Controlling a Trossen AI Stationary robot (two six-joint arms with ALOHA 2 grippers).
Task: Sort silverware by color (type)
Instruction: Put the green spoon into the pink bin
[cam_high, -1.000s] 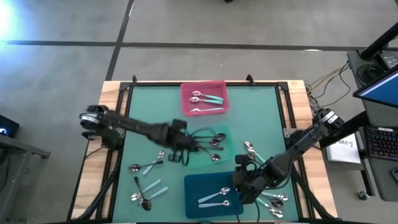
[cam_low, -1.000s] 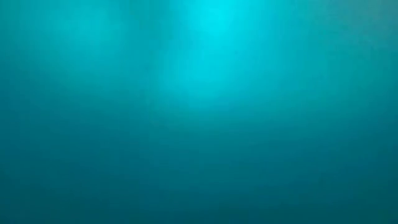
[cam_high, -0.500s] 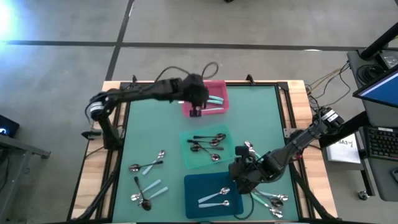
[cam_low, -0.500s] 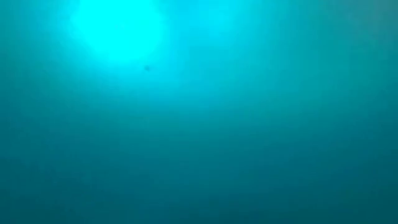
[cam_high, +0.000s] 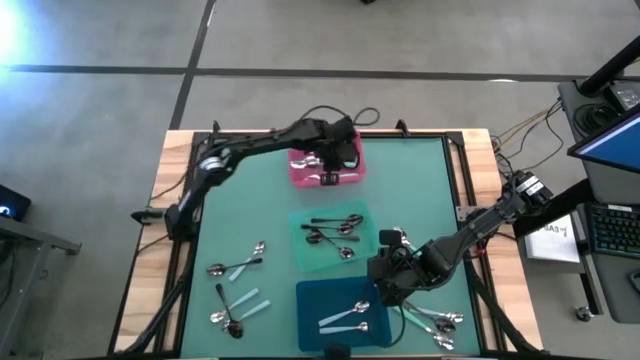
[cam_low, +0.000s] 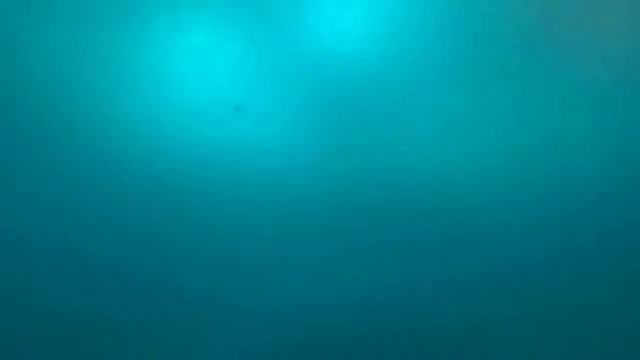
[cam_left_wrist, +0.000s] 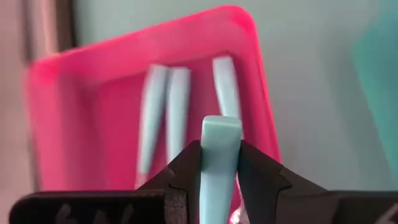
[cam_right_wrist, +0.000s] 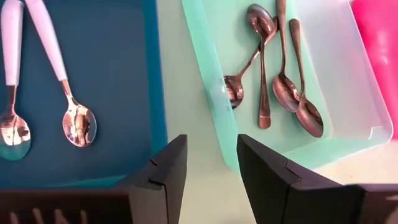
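My left gripper (cam_high: 328, 172) hangs over the pink tray (cam_high: 300, 176) at the table's far side, shut on a teal-handled spoon (cam_left_wrist: 221, 143). Three more teal handles (cam_left_wrist: 177, 106) lie in that tray. My right gripper (cam_right_wrist: 211, 165) is open and empty, well above the mat between the dark-teal tray (cam_right_wrist: 112, 74) and the mint tray (cam_right_wrist: 348, 99). Two pale-handled spoons (cam_right_wrist: 59, 74) rest in the dark-teal tray, and several dark metal spoons (cam_right_wrist: 273, 68) in the mint one. The low view shows only a teal blur. My left gripper pinches the spoon's teal handle (cam_left_wrist: 219, 163) between its two fingers (cam_left_wrist: 186, 168). The handle's squared end (cam_left_wrist: 221, 127) juts out past the fingertips, over the pink tray's floor. The gripper hides the spoon's bowl, and I cannot tell whether any part rests on the tray.
Loose spoons lie on the green mat near the left near corner (cam_high: 235, 266) (cam_high: 235, 308), and more by the right near corner (cam_high: 440, 322) and behind my right gripper (cam_high: 400, 238). A raised frame (cam_high: 460, 170) borders the mat.
My left arm has swung from the mint tray's left side toward the far edge and now hangs over the pink tray. My right gripper has crept slightly toward the far edge and stays open.
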